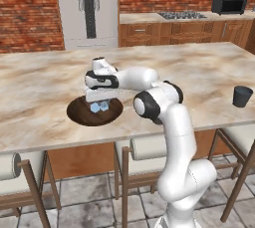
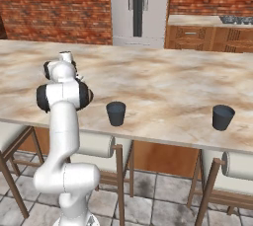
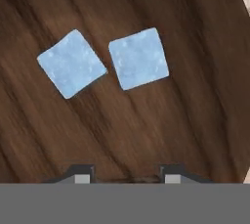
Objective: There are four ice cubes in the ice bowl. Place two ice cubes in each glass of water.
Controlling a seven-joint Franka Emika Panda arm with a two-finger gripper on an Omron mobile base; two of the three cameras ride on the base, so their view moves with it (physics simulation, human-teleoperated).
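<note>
The ice bowl [image 1: 75,113], a wide dark wood-grain dish, lies on the marble counter near its front edge. Two pale blue ice cubes [image 1: 94,107] [image 1: 104,105] rest in it; the hand view shows them side by side [image 3: 72,63] [image 3: 138,58] on the bowl's floor [image 3: 146,130]. My gripper [image 1: 101,101] hangs straight over the cubes, pointing down, and in the hand view the gripper [image 3: 128,176] is open with nothing between its fingertips [image 3: 82,175]. Two dark tumblers [image 2: 116,113] [image 2: 223,117] stand to the right along the counter's front; the far one also appears at the right as a tumbler [image 1: 242,96].
Stools [image 1: 142,147] line the counter's near side below its edge. At the back stand a fridge [image 1: 87,8], wooden cabinets with a stove [image 1: 182,15] and a black microwave [image 1: 229,4]. The marble top [image 2: 163,82] stretches wide behind the glasses.
</note>
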